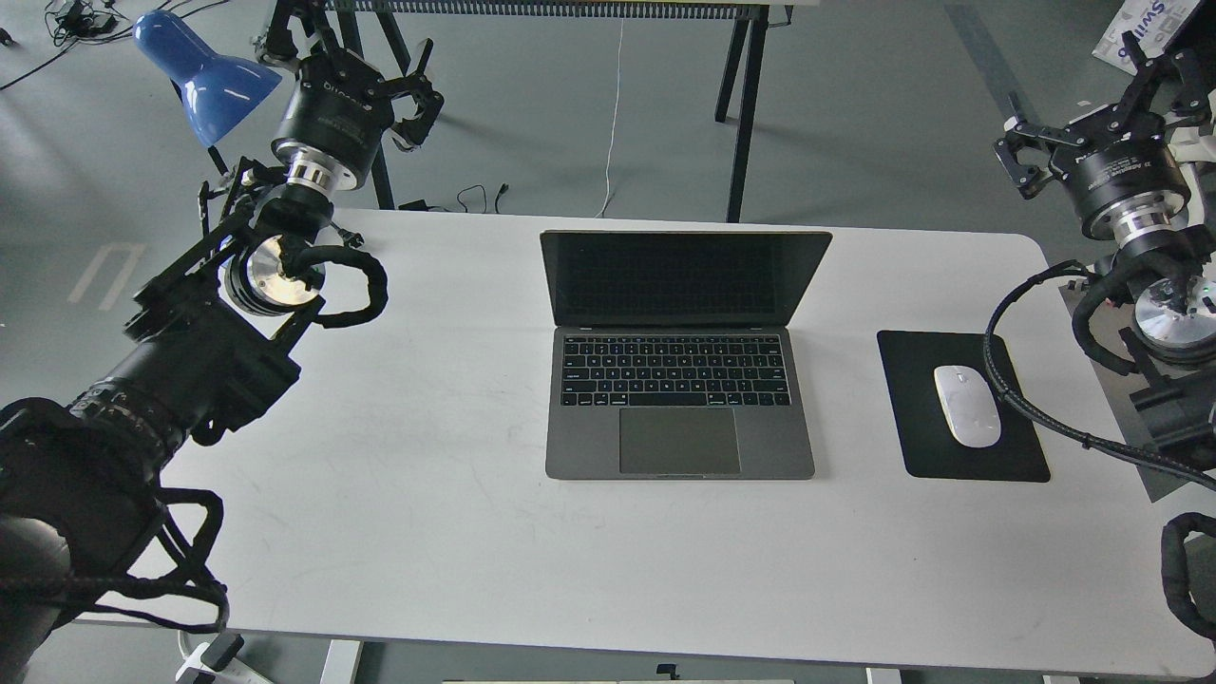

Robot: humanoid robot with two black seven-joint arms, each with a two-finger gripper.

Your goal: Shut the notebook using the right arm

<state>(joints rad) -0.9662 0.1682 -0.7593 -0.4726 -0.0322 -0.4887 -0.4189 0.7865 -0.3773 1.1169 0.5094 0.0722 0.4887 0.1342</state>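
Note:
The notebook (679,427) lies in the middle of the white table (427,513), lid raised, with its dark screen (674,280) facing me and the black keyboard showing. My right arm comes in at the right edge. The right gripper (1092,114) hangs beyond the table's far right corner, well to the right of the notebook, fingers spread with nothing between them. My left gripper (366,71) is held above the table's far left corner, also open and holding nothing.
A black mouse pad (912,427) with a white mouse (967,406) lies right of the notebook. A blue desk lamp (204,81) stands at the far left. Another table's black legs (746,114) and a hanging cable are behind. Black cable loops trail from both arms.

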